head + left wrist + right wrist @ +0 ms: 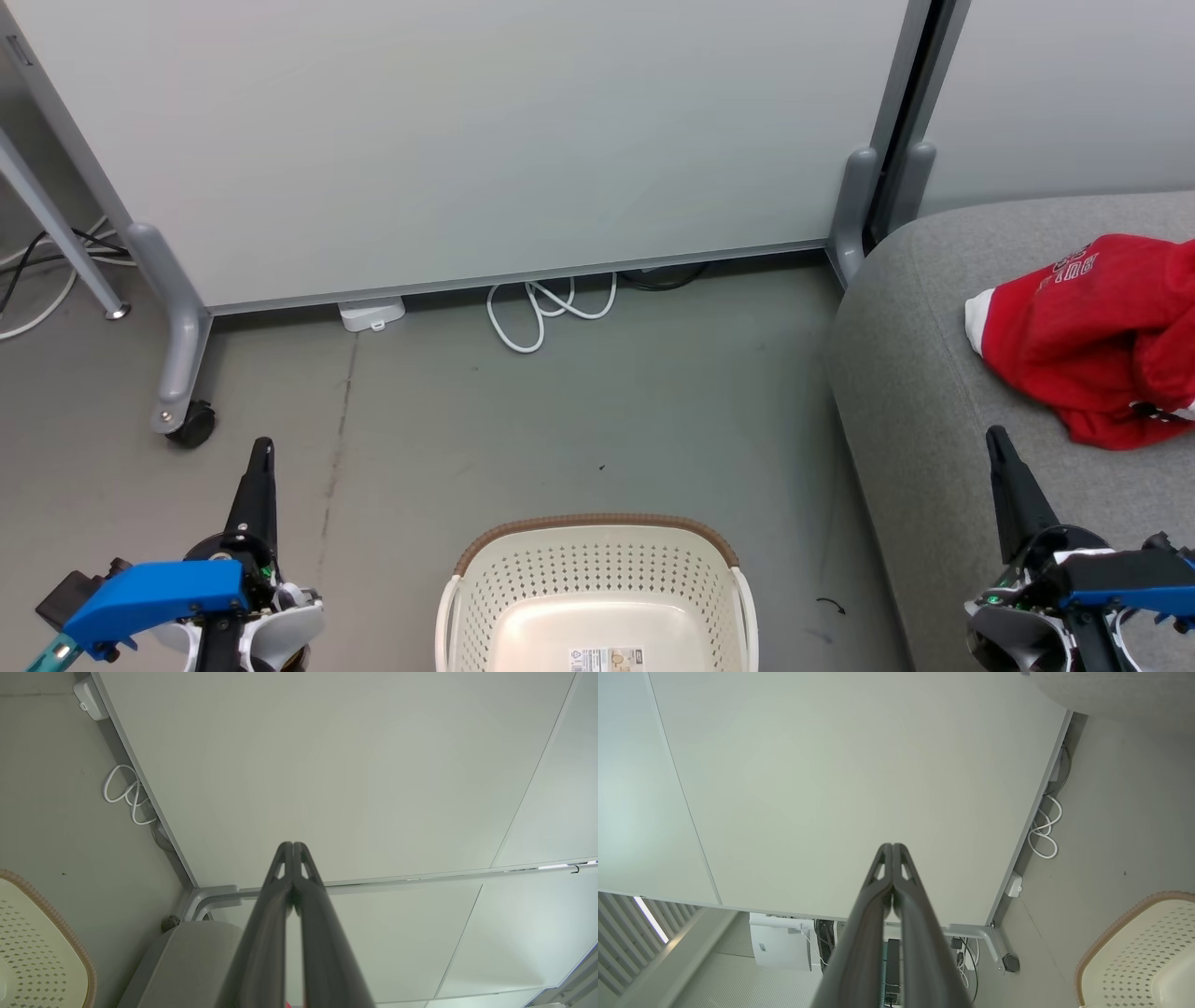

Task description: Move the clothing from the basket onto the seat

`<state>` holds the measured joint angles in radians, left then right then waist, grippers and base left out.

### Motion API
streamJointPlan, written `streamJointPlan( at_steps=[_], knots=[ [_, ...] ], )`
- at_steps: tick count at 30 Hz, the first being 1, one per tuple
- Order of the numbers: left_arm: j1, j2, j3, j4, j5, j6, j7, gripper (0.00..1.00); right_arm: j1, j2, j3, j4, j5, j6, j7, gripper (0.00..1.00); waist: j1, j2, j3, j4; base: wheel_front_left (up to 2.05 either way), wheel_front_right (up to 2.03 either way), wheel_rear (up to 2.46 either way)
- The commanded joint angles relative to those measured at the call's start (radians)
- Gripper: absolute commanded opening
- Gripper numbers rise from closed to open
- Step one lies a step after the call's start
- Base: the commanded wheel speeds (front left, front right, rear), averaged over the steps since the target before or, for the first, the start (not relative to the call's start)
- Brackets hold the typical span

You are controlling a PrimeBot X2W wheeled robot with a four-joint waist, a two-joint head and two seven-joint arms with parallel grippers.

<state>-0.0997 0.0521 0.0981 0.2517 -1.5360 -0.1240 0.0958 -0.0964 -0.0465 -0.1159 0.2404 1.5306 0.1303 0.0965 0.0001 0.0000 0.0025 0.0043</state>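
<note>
Small cream perforated plastic basket with brown braided rim [597, 525] stands on the grey floor [579, 420], near the left edge of the large grey fabric seat [920, 373]. Its bare cream bottom shows, with a paper label on it. Soft red clothing with white trim [1088, 341] lies heaped on the seat, back from that rounded left edge and apart from the basket. Left gripper [263, 453] hangs over the floor left of the basket, fingers pressed together, holding nothing. Right gripper [999, 443] hangs above the seat near the clothing without touching it, fingers likewise together, holding nothing. White cable [541, 313] is coiled on the floor at the foot of the pale partition panel [467, 140].
</note>
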Motion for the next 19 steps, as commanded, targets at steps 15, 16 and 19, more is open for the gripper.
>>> streamJointPlan(
  at_steps=[15,16,19],
  knots=[
    [-0.014,-0.003,0.02,-0.008,-0.078,-0.009,0.022,0.0,-0.017,-0.007,0.002,0.006,0.083,0.001,0.022,0.0,-0.0001,0.0,0.001,-0.004,0.0,0.0,0.0],
    [-0.014,-0.003,0.02,-0.008,-0.078,-0.009,0.022,0.0,-0.017,-0.007,0.002,0.006,0.083,0.001,0.022,0.0,-0.0001,0.0,0.001,-0.004,0.0,0.0,0.0],
    [-0.014,-0.003,0.02,-0.008,-0.078,-0.009,0.022,0.0,-0.017,-0.007,0.002,0.006,0.083,0.001,0.022,0.0,-0.0001,0.0,0.001,-0.004,0.0,0.0,0.0]
  ],
)
